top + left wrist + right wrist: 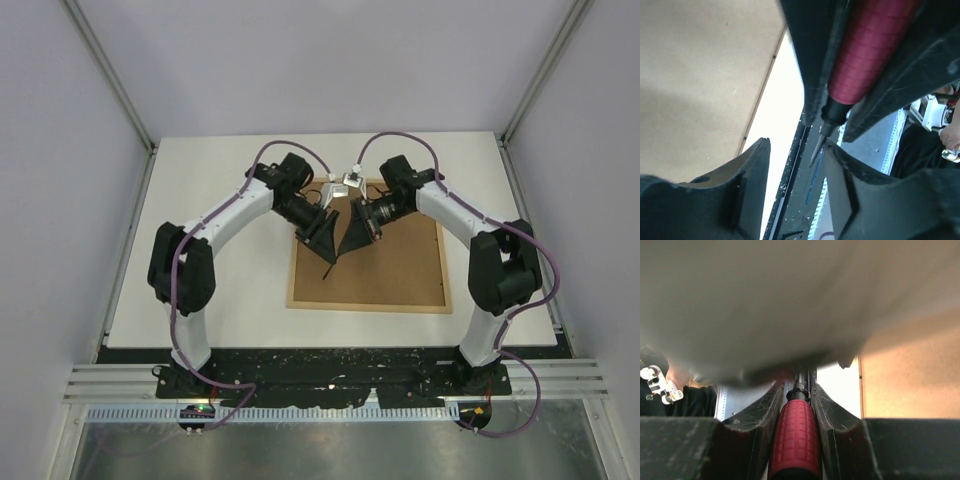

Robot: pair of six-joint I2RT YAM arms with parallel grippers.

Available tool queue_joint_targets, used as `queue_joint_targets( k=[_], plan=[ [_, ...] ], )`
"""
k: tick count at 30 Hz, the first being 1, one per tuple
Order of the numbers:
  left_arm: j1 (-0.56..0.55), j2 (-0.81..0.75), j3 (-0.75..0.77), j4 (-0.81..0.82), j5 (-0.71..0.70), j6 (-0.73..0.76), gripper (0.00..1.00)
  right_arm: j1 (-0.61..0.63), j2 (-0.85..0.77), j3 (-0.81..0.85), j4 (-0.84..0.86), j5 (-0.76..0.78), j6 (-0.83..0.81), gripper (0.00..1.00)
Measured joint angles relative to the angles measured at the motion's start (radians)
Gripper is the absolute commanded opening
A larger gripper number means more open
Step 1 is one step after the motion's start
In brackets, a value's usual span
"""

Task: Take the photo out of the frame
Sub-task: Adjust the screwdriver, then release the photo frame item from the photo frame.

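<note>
The frame [366, 306] lies back up on the table, its brown fibreboard panel [400, 265] facing me; the panel also shows in the left wrist view [700, 75] and the right wrist view [912, 375]. The photo is hidden. My right gripper [356, 236] hovers over the frame's far left part, shut on a red-handled screwdriver [795, 437] whose dark tip [816, 149] points down towards the near edge. My left gripper [322, 236] is right beside it, open and empty, its fingers [760, 165] either side of the tip without touching it.
The white table [220, 190] surrounds the frame. Its near edge and a black base strip [795, 170] show in the left wrist view. Both arms arch over the table's far half. Grey walls stand on three sides.
</note>
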Motion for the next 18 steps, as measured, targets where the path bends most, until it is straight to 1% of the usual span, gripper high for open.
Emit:
queue_joint_targets(
  k=[5,7,10,13,16,18],
  plan=[
    [0.081,-0.008,0.002,0.004,-0.015,-0.002,0.68,-0.019,-0.032,-0.053,0.124,0.007,0.109,0.08],
    [0.141,-0.026,0.002,0.025,-0.039,-0.010,0.69,-0.046,-0.050,-0.091,0.186,0.027,0.184,0.08],
    [0.224,-0.050,0.002,0.079,-0.089,-0.052,0.70,-0.094,-0.055,-0.125,0.314,0.078,0.314,0.08],
    [0.290,-0.042,0.014,0.138,-0.156,-0.110,0.70,-0.142,-0.042,-0.136,0.468,0.137,0.461,0.08],
    [0.332,0.022,0.052,0.195,-0.238,-0.169,0.70,-0.175,0.025,-0.100,0.636,0.177,0.608,0.08],
    [0.336,0.090,0.094,0.217,-0.284,-0.203,0.70,-0.188,0.108,-0.058,0.774,0.210,0.719,0.08]
  ],
)
